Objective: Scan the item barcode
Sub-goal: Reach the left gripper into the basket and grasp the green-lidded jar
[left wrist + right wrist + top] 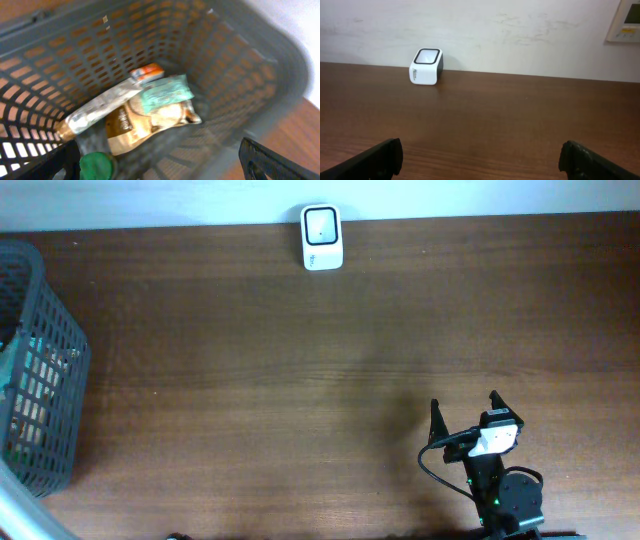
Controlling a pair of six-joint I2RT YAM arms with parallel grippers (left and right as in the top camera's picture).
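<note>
Left gripper is hanging wide open above the basket. Overlapping packets, centre frame, are inviting a double grab.

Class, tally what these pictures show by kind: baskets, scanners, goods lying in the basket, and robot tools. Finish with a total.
Basket: 1
Barcode scanner: 1
Goods visible in the basket: 5 (silver packet, teal packet, brown packet, orange-and-white pack, green round item)
Tools: 2 (left tool, right tool)
Total: 9

Left pincer and right pincer gape (jaws spread wide).
</note>
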